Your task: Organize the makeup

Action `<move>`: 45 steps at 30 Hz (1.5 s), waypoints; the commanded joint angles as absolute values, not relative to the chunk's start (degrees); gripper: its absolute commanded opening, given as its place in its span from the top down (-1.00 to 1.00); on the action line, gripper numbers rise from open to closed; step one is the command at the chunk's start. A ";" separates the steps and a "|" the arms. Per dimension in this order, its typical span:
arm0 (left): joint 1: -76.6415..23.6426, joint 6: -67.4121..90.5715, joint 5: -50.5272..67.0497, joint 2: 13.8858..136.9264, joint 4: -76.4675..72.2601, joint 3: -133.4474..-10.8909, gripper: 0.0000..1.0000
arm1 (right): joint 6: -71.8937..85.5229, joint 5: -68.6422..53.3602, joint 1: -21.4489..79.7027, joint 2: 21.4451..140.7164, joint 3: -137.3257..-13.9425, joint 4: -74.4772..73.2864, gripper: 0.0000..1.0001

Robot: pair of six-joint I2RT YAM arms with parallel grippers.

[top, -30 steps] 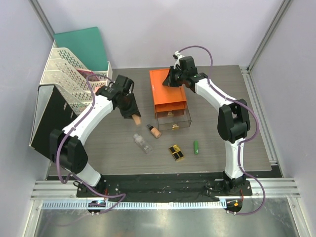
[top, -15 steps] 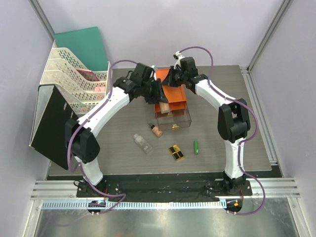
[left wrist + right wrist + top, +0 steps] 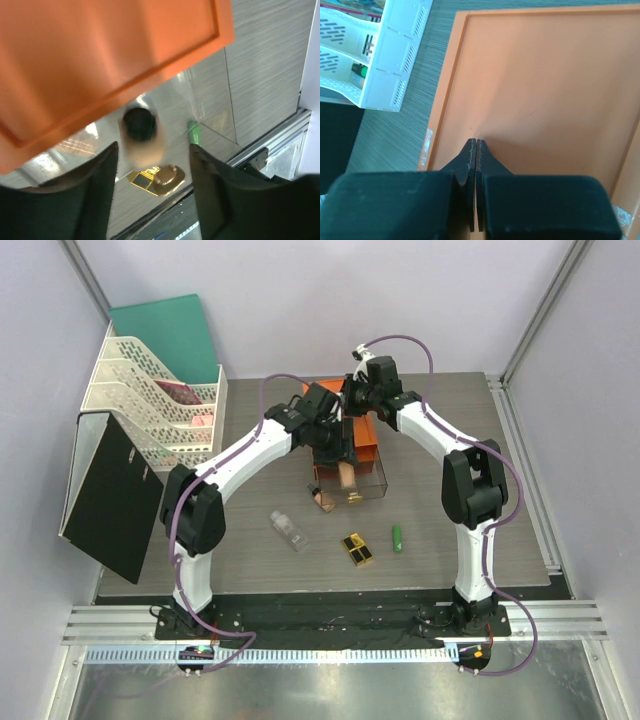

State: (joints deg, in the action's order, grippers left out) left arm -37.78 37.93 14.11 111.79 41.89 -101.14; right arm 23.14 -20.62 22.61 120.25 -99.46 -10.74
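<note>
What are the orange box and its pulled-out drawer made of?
Orange box: likely moulded plastic, matte, with even colour and a raised rim. Drawer: probably clear acrylic or similar, glossy; the table grain shows through its walls.

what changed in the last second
The left gripper carried the peach bottle to its right, over the clear drawer, and its jaws opened, letting it go. The right gripper, shut over the orange box, the lipstick case and the green tube stayed put.
</note>
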 commanded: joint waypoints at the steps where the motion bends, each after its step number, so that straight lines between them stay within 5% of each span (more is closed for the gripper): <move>1: -39.02 36.12 15.12 111.53 41.04 -104.24 -0.34 | 20.92 -16.35 23.82 128.85 -93.25 -28.92 0.98; 11: -39.20 33.84 7.92 106.19 45.88 -107.05 -0.48 | 20.83 -16.26 23.82 129.02 -93.08 -28.83 0.98; 24: -36.83 48.59 -4.83 85.52 52.11 -79.38 -0.50 | 20.66 -16.26 23.73 129.73 -92.99 -28.83 0.99; 45: -31.73 54.58 10.19 104.41 52.12 -70.32 -0.56 | 20.39 -16.61 23.73 129.55 -91.58 -28.56 0.98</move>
State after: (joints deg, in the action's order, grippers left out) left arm -31.75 54.02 6.87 103.39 53.34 -72.44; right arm 23.33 -20.73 22.61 120.25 -98.02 -8.75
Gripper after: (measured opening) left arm 0.785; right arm 0.015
